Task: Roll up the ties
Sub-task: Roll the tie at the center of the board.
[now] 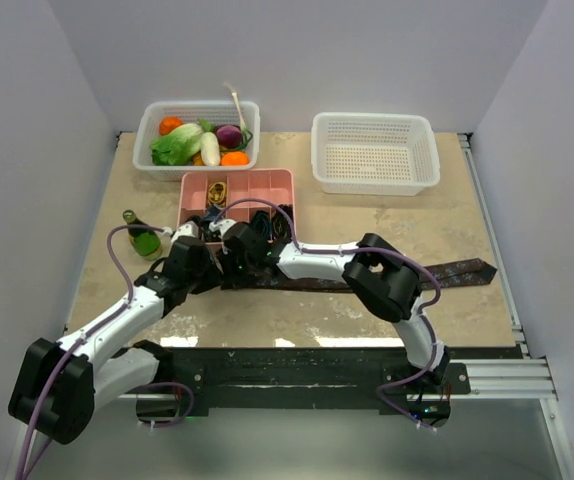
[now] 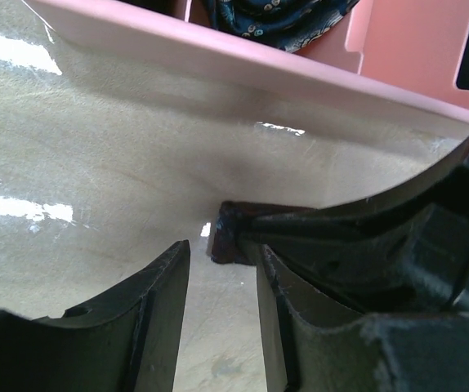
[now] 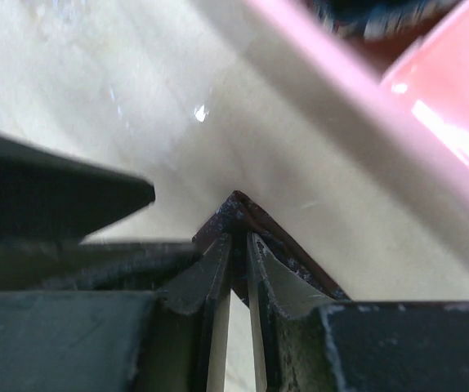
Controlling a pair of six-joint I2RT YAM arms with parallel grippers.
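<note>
Pink divided plastic tray [image 1: 237, 174] sits just beyond my right gripper [image 3: 238, 245], which pinches the narrow tip of the dark maroon fabric tie [image 1: 464, 271]. It lies flat, wide end toward the tabletop's [image 1: 317, 316] right edge. My left gripper [image 2: 222, 253] stands narrowly open alongside.

One tie [image 1: 462, 270] is laid flat on the table [image 1: 297, 320] as a long, narrow, brownish-maroon strip, with its wide pointed end seen at the right and much of its length hidden under the arms. Its narrow pointed tip is pinched between the nearly closed fingertips of the right gripper [image 3: 236, 245], just in front of the pink tray [image 1: 267, 185]. Other ties [image 1: 267, 225] are seen as dark bundles tucked into the tray's front compartments, one of them dark blue with a small pale pattern.
</note>
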